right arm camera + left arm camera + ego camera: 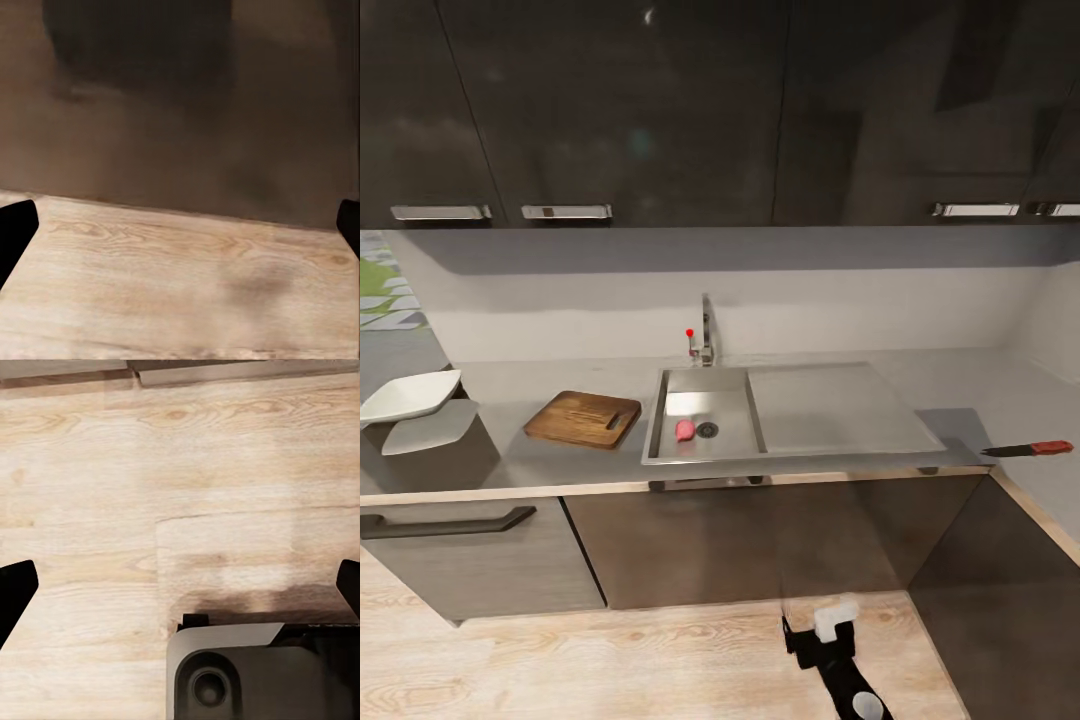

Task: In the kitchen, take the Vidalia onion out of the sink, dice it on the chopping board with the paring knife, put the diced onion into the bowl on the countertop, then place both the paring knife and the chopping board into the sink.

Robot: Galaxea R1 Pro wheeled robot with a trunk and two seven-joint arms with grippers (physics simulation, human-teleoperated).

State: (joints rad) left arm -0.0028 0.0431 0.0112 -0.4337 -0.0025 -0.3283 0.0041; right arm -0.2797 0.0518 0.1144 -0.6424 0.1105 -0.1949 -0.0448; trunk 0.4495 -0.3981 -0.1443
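From the head view we see the Vidalia onion (685, 430) lying in the sink (756, 455) beside the drain, the chopping board (582, 418) left of the basin, its long axis running left-right, handle hole toward the sink. The paring knife (1028, 449) lies far right, blade pointing left. We should roll closer, then reach down with our right gripper (834, 618).

Left wrist: fingers (16, 589) spread wide, empty, over floor.

Right wrist: fingers (15, 225) equally parted, holding nothing
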